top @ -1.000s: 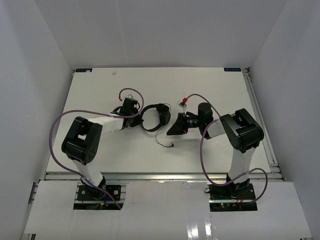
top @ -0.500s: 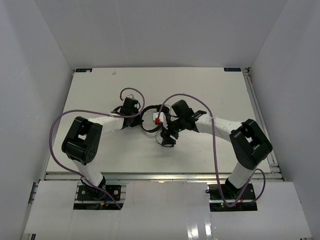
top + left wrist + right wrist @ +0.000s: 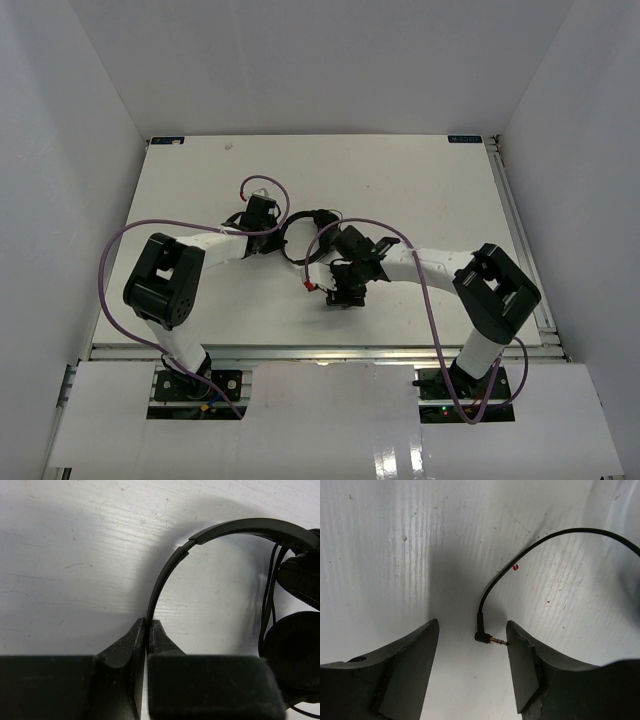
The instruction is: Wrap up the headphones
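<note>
Headphones [image 3: 320, 217] lie flat near the middle of the table [image 3: 430, 190], a bit toward its far edge. We've got the left gripper [image 3: 276, 236] at the table's centre-left, clenched on the headband [image 3: 165, 575]. In the left wrist view both fingertips [image 3: 131, 639] pinch the thin band edge-on, with no gap showing. The band arcs away from the jaws to the two ear cups [image 3: 292, 655], which sit together on the table surface with cord strands running down beside them.

Right gripper [image 3: 345, 295] is down at the table surface, nearer the table's front edge than the cups. Its jaws are released and wide apart, nothing held. We see the cord [image 3: 530, 545] loose on the table, ending in the angled jack plug [image 3: 487, 639], which lies between the open fingers [image 3: 520, 665]. The plug's metal tip reaches one finger's inner face; we can't tell if it touches.
</note>
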`<move>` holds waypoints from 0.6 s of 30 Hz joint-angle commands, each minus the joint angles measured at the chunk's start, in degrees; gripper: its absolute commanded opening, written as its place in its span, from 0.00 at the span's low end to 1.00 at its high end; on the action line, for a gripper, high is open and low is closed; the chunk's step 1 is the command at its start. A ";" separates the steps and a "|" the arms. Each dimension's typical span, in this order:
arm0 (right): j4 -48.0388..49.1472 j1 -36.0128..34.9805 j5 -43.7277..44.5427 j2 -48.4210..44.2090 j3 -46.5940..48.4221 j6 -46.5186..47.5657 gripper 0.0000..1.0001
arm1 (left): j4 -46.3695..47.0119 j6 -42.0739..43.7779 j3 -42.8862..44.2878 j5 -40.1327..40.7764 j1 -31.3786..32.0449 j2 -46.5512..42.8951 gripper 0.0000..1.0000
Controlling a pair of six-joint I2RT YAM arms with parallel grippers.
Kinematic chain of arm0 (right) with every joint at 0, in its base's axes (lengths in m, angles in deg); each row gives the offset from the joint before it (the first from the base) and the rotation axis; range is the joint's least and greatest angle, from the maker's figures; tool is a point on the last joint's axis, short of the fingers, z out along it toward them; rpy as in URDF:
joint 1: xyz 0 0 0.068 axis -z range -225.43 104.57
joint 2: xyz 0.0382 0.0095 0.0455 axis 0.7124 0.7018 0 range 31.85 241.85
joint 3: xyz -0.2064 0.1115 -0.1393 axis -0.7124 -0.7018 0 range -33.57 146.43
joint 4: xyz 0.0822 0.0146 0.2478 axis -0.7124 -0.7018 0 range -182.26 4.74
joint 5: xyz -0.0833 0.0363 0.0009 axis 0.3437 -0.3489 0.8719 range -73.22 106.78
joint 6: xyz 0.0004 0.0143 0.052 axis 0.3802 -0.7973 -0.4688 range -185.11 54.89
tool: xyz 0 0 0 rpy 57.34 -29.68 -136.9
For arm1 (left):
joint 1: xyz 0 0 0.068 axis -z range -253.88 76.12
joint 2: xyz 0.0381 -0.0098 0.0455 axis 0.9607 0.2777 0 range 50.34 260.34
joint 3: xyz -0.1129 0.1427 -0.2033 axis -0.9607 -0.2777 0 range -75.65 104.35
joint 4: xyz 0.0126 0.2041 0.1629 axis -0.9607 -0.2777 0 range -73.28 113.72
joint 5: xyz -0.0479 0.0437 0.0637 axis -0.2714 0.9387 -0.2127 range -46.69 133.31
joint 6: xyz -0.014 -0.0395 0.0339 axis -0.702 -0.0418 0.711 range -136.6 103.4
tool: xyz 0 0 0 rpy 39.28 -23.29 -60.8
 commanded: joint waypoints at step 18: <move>-3.95 -3.09 1.65 6.24 3.58 1.92 0.19 | -0.25 0.44 -0.90 -2.41 0.21 -4.28 0.00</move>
